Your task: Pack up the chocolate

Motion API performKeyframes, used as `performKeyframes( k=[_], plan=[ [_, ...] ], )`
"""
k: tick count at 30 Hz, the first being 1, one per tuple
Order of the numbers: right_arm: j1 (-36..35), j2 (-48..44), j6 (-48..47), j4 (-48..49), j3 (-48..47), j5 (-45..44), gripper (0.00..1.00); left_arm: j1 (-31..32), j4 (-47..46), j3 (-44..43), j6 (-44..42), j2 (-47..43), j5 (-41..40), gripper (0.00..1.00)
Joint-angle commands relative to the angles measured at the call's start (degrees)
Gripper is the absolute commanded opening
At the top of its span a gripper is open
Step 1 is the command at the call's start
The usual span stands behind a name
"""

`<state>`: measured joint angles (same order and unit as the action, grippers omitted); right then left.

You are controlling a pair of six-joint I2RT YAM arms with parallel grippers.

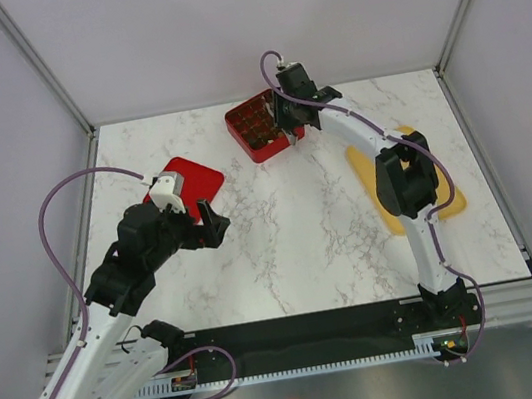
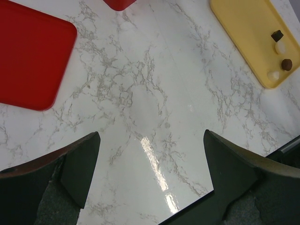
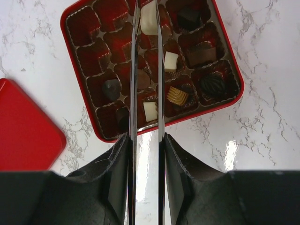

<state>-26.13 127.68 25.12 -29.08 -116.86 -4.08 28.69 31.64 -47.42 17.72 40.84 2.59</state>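
Mostly the chocolate [image 3: 201, 54], small square pieces of dark brown and pale cream, lies in the compartments of the red square gridded box [image 3: 79, 18], which stands at the far side of the white marble surface [image 1: 304, 244]. One pale cream piece [image 3: 149, 23] shows between the two long thin fingers [image 3: 133, 93] of the right pincer [image 3: 148, 9], at a compartment in the row that is at the top of the right wrist view. This pincer is narrow, and its fingers do not touch that piece. Four more pieces, two dark and two pale, rest on the flat yellow tray [image 2: 243, 33] at the right side of the surface, well apart from the box.

The left pincer [image 2: 152, 173] stands wide open above the marble, near the flat red lid [image 2: 28, 61]. It holds nothing and touches nothing.

Only the right wrist view shows the single compartments and which of them are filled. Only the left wrist view shows the pieces on the tray, because in the top view the right arm [image 1: 405, 182] covers the middle of the tray. Only the top view shows both arms together: the left arm [image 1: 126, 272] is bent over the near left part of the surface, and the right arm reaches to the box.
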Motion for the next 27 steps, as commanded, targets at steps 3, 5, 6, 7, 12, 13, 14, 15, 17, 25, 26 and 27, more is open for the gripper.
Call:
performKeyframes(
  k=[3, 5, 6, 7, 12, 13, 14, 15, 17, 25, 26, 27],
  plan=[
    [-0.2, 1.3, -0.8, 3.6, -2.5, 0.4, 0.41, -0.1, -0.5, -0.6, -2.2, -0.1, -1.3, 1.0],
    [-0.2, 1.9, -0.9, 3.9, -2.2, 0.3, 0.42, -0.1, -0.4, -0.7, -2.2, 0.1, -1.3, 1.0],
    [-0.3, 2.0, -1.0, 3.9, -2.3, 0.3, 0.42, -0.1, -0.5, -0.7, -2.2, 0.0, -1.4, 1.0],
    [-0.3, 2.0, -1.0, 4.0, -2.5, 0.2, 0.43, -0.1, -0.4, -0.7, -2.2, 0.0, -1.3, 1.0],
    [-0.3, 2.4, -1.6, 4.0, -3.0, -0.1, 0.45, -0.1, -0.5, -0.6, -2.2, 0.1, -1.4, 1.0],
    [-0.3, 2.4, -1.6, 4.0, -3.3, -0.1, 0.45, -0.1, -0.4, -0.6, -2.2, 0.2, -1.3, 1.0],
    [-0.2, 2.3, -1.6, 4.0, -3.4, -0.1, 0.45, -0.1, -0.5, -0.6, -2.3, 0.2, -1.3, 1.0],
    [-0.3, 2.3, -1.7, 3.9, -3.4, -0.2, 0.45, -0.1, -0.4, -0.6, -2.2, 0.1, -1.4, 1.0],
    [-0.2, 2.1, -1.8, 3.9, -3.6, -0.1, 0.45, -0.1, -0.4, -0.6, -2.2, 0.1, -1.4, 1.0],
    [-0.3, -2.8, -2.9, 3.0, -1.7, -1.3, 0.45, -0.1, -0.4, -0.6, -2.2, -0.1, -1.2, 1.0],
    [-0.2, -4.0, -3.1, 2.9, -0.9, -1.5, 0.45, -0.1, -0.4, -0.7, -2.2, -0.1, -1.3, 1.0],
    [-0.3, -5.2, -3.1, 2.5, 1.2, -1.8, 0.45, -0.1, -0.4, -0.6, -2.2, -0.1, -1.2, 1.0]
  ],
)
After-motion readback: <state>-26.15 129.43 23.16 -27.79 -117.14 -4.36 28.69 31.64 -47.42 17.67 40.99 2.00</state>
